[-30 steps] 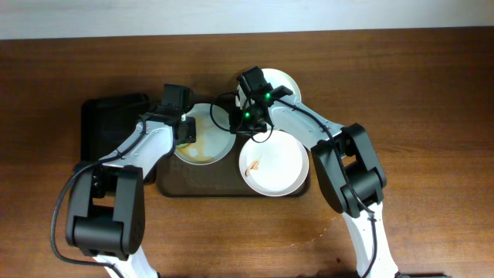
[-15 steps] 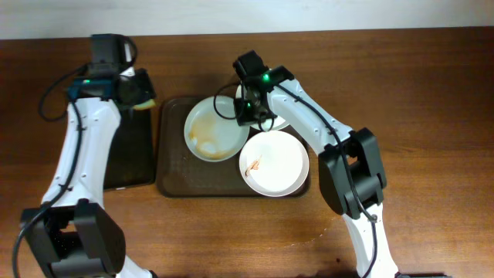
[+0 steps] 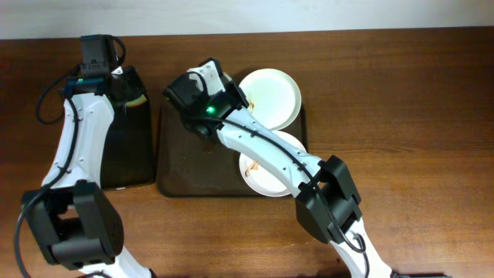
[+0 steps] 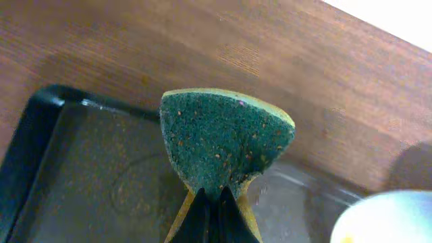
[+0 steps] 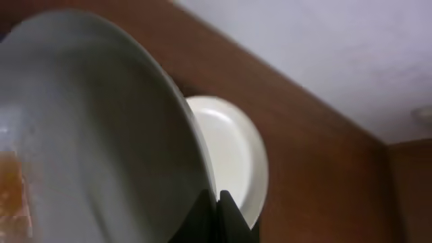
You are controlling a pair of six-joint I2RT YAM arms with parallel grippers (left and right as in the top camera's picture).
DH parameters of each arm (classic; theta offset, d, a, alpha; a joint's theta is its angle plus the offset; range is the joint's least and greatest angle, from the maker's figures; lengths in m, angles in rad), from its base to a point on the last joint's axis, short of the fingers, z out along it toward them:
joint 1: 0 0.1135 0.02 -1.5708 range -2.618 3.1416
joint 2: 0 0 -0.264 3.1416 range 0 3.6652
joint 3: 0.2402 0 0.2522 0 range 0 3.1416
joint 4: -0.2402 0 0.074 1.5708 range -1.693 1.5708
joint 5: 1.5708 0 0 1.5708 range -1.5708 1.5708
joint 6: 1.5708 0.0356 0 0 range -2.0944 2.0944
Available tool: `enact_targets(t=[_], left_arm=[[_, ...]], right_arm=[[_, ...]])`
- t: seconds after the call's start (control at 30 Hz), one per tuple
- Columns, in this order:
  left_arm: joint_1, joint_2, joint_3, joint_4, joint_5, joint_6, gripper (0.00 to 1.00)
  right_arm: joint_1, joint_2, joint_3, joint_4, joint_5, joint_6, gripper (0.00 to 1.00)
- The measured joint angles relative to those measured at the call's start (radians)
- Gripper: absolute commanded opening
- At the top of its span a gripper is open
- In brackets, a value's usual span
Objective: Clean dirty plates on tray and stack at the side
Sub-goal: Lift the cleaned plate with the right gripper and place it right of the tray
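While the left gripper [image 4: 212,202], at the upper left of the overhead frame, has its jaws clamped on the sponge [image 4: 223,142] above the black tray [image 3: 131,158], the wipe will, I judge, go best with the green scouring face laid flat on the sauce. Pressure should be light, so the plate is not levered out of its pinch. To the right, the tray [image 3: 185,170] lies on the desk [image 3: 401,116], its long axis running left to right. Over its upper left part the right gripper [image 5: 216,206] has its jaws clamped on the rim of the smeared plate [image 5: 101,135]. That plate is raised and tilted steeply on edge, with its smeared face toward the left of the wrist frame; being round, it has no long axis. Further right, the upper plate [image 3: 272,96] lies flat across the tray's top rim. The lower plate [image 3: 270,179] sits inside the tray at lower right.
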Motion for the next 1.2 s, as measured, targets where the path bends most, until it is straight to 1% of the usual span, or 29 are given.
enact_targets(t=[0.2, 0.33, 0.4, 0.43, 0.5, 0.57, 0.63, 0.67, 0.73, 0.8, 0.83, 0.87, 0.9, 0.93, 1.0, 1.03, 1.1, 1.17, 1.2], left_arm=[[0.0, 0.02, 0.0, 0.006, 0.005, 0.0, 0.01], [0.0, 0.02, 0.0, -0.013, 0.054, -0.001, 0.01], [0.0, 0.02, 0.0, -0.023, 0.067, -0.001, 0.01], [0.0, 0.02, 0.0, -0.028, 0.068, -0.001, 0.01], [0.0, 0.02, 0.0, -0.028, 0.073, -0.003, 0.01], [0.0, 0.02, 0.0, -0.03, 0.075, -0.003, 0.01], [0.0, 0.02, 0.0, -0.031, 0.075, -0.003, 0.01], [0.0, 0.02, 0.0, -0.031, 0.076, -0.004, 0.01], [0.0, 0.02, 0.0, -0.032, 0.076, -0.004, 0.01], [0.0, 0.02, 0.0, -0.048, 0.078, -0.003, 0.01], [0.0, 0.02, 0.0, -0.075, 0.079, -0.004, 0.01], [0.0, 0.02, 0.0, -0.107, 0.079, -0.003, 0.01], [0.0, 0.02, 0.0, -0.119, 0.079, -0.003, 0.01], [-0.003, 0.02, 0.0, -0.137, 0.082, 0.003, 0.01], [-0.021, 0.02, 0.0, -0.143, 0.093, 0.042, 0.01], [-0.035, 0.02, 0.0, -0.142, 0.098, 0.054, 0.01], [-0.072, 0.02, 0.0, -0.141, 0.102, 0.069, 0.01], [-0.116, 0.02, 0.0, -0.137, 0.106, 0.081, 0.01], [-0.124, 0.02, 0.0, -0.136, 0.109, 0.084, 0.01]], right_arm=[[0.061, -0.026, 0.0, -0.002, 0.165, -0.003, 0.04], [0.17, -0.043, 0.0, -0.055, 0.325, -0.003, 0.04], [0.21, -0.044, 0.0, -0.08, 0.376, -0.002, 0.04], [0.217, -0.045, 0.0, -0.103, 0.386, 0.013, 0.04], [0.209, -0.061, 0.002, -0.209, 0.373, 0.085, 0.04], [0.182, -0.112, 0.003, -0.317, 0.283, 0.185, 0.04], [0.096, -0.226, 0.003, -0.37, 0.126, 0.26, 0.04], [0.056, -0.267, 0.003, -0.388, 0.058, 0.271, 0.04], [-0.092, -0.372, 0.004, -0.431, -0.104, 0.293, 0.04], [-0.29, -0.431, 0.007, -0.528, -0.254, 0.306, 0.04], [-0.357, -0.439, 0.008, -0.555, -0.298, 0.311, 0.04], [-0.5, -0.44, 0.004, -0.599, -0.378, 0.31, 0.04], [-0.585, -0.44, -0.013, -0.609, -0.422, 0.296, 0.04], [-0.692, -0.441, -0.06, -0.605, -0.465, 0.279, 0.04], [-0.847, -0.439, -0.171, -0.554, -0.551, 0.226, 0.04], [-0.898, -0.439, -0.226, -0.51, -0.601, 0.199, 0.04], [-0.956, -0.439, -0.34, -0.414, -0.687, 0.152, 0.04], [-0.97, -0.439, -0.502, -0.294, -0.758, 0.111, 0.04], [-0.97, -0.437, -0.555, -0.243, -0.772, 0.101, 0.04]])
